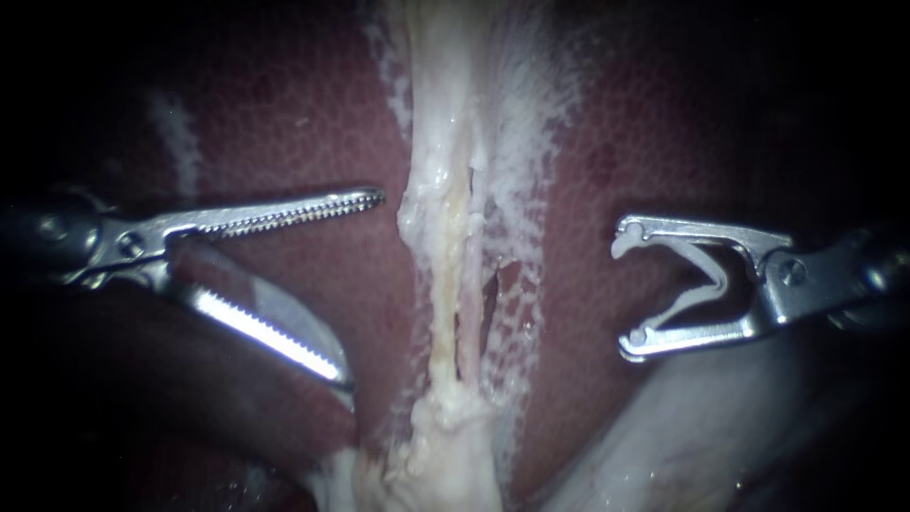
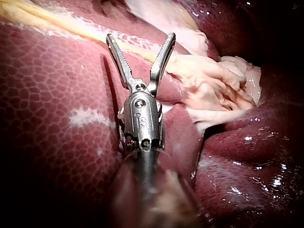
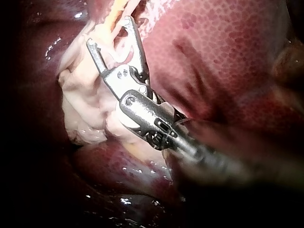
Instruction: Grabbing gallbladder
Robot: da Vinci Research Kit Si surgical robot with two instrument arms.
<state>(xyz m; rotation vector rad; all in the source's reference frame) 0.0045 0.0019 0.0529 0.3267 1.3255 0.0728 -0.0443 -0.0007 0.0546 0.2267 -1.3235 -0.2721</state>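
A pale yellow-white band of tissue (image 1: 445, 265) runs down the middle of the dark red liver (image 1: 284, 123) and ends in a pale crumpled lump (image 1: 445, 446). My left instrument (image 1: 362, 289) has toothed jaws that stand wide open just left of the band, holding nothing. My right instrument (image 1: 626, 289) has hooked jaws open right of the band, clear of it. In the left wrist view the left instrument (image 2: 140, 38) gapes over the liver beside the pale lump (image 2: 213, 90). In the right wrist view the right instrument (image 3: 109, 32) is open above the pale lump (image 3: 85, 109).
White frayed film (image 1: 531, 142) covers the liver to the right of the band. A smooth greyish bulge (image 1: 701, 427) lies under the right instrument at the lower right. Wet liver lobes (image 2: 237, 180) surround the lump.
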